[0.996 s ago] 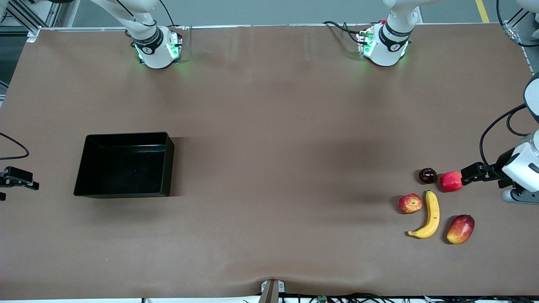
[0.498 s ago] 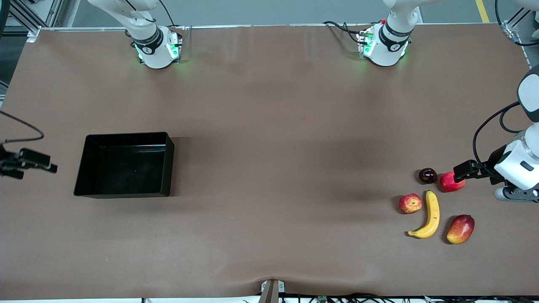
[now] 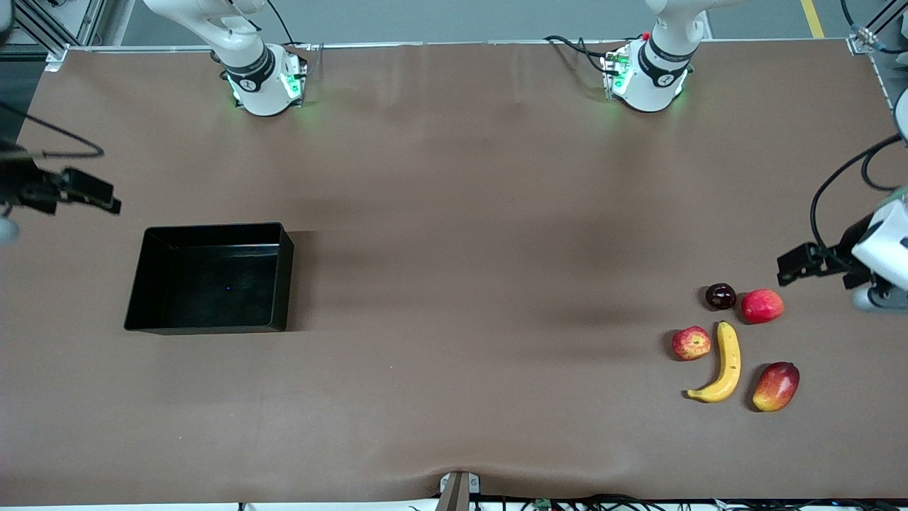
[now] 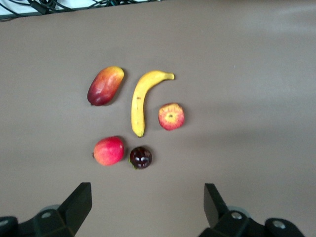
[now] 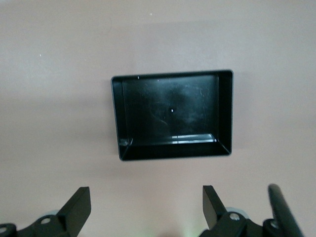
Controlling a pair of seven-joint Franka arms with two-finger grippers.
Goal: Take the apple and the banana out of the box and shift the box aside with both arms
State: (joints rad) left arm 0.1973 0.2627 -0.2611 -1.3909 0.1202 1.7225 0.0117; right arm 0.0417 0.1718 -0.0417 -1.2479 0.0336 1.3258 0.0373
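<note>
Left tool (image 4: 143, 207) spread, up over bare surface (image 3: 454, 284) near banana (image 3: 723, 363) and apple (image 3: 691, 343). Right tool (image 5: 144, 210) spread, up beside box (image 3: 213, 278), toward right arm's end.

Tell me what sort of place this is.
Probably a robotics lab bench, not a kitchen: two arm bases are bolted along a brown-covered table, cables trail off its edges, and the only items are a black box and a few fruits such as a banana.
</note>
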